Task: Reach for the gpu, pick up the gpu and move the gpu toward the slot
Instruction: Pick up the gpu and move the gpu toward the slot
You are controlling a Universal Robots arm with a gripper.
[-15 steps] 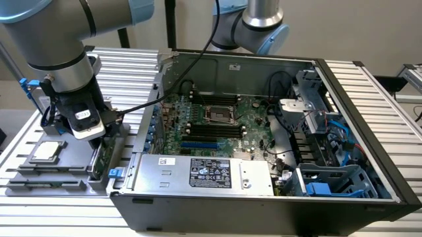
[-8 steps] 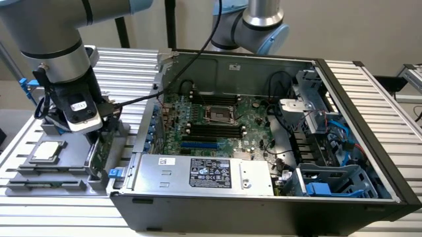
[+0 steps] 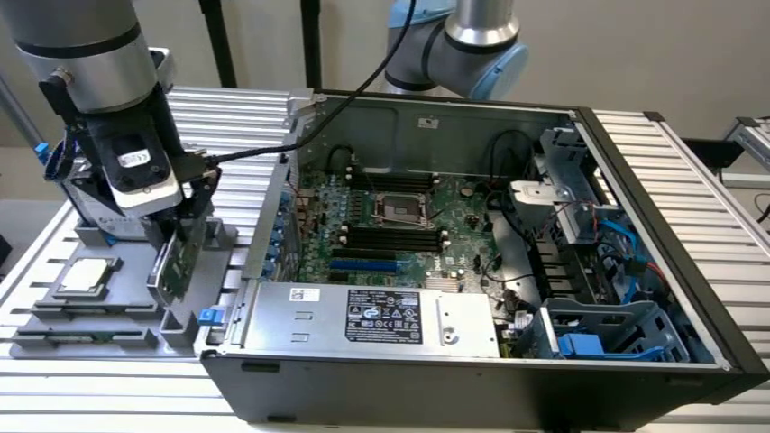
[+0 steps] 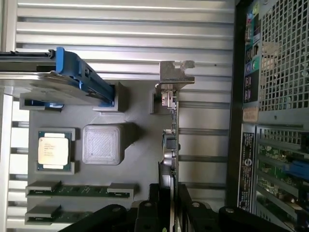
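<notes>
Currently the gripper [image 3: 175, 236] is standing narrow, its two black fingers [image 4: 153, 208] pressing on both faces of the gpu [image 3: 178, 262], a thin flat green circuit-board card. The card is being held upright in the air above the grey moulded plastic holder [image 3: 114, 317], along the holder's edge nearest the open black metal computer case [image 3: 361, 397].

The grip is taking only one end of a thin board, so the card could be slipping or twisting. If it is moving tilted, its narrow silver metal bracket [image 4: 176, 75] could be striking the case wall.

The wrist view is showing the card edge-on between the fingers. The exterior view is showing the motherboard inside the case.
</notes>
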